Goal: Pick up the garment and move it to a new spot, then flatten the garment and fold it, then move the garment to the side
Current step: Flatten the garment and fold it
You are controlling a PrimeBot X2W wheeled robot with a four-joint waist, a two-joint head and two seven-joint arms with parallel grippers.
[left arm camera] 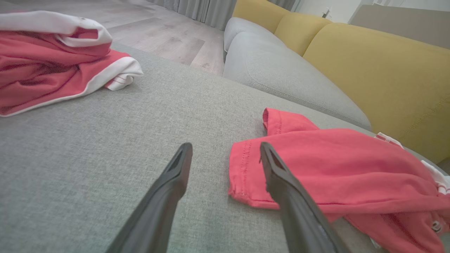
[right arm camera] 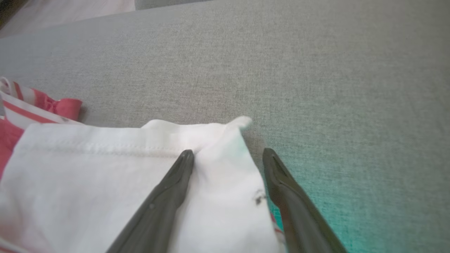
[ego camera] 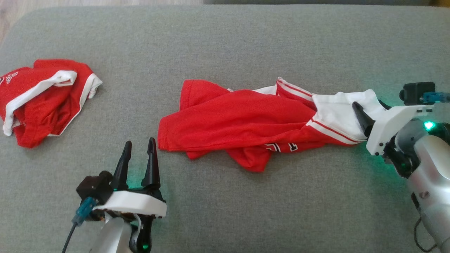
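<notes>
We see the red jersey [ego camera: 242, 119] lying crumpled on the grey cushion [ego camera: 225, 42], right of centre in the head view, its white sleeve [ego camera: 337, 112] stretched toward the right edge. The right jaws stand open at that sleeve, gripping nothing. In the right wrist view one dark finger [right arm camera: 168, 189] lies over the white cloth near its hemmed corner. The other finger [right arm camera: 291, 196] sits just beside the sleeve's edge, above bare grey fabric tinted green. We cannot tell whether either one presses on the cloth.

The left jaws, at the lower left of the head view, are likewise open and empty. Their fingers [ego camera: 152, 161] point up the frame, with the tips just beside the jersey's lower-left hem corner. In the left wrist view the right-hand finger overlaps that hem, but we cannot confirm contact.

A second red garment with white trim [ego camera: 42, 102] lies bunched at the upper left of the head view, well apart from the jersey. Beyond the cushion, the left wrist view shows a grey and yellow sofa [left arm camera: 369, 63] and a wooden floor [left arm camera: 158, 35].
</notes>
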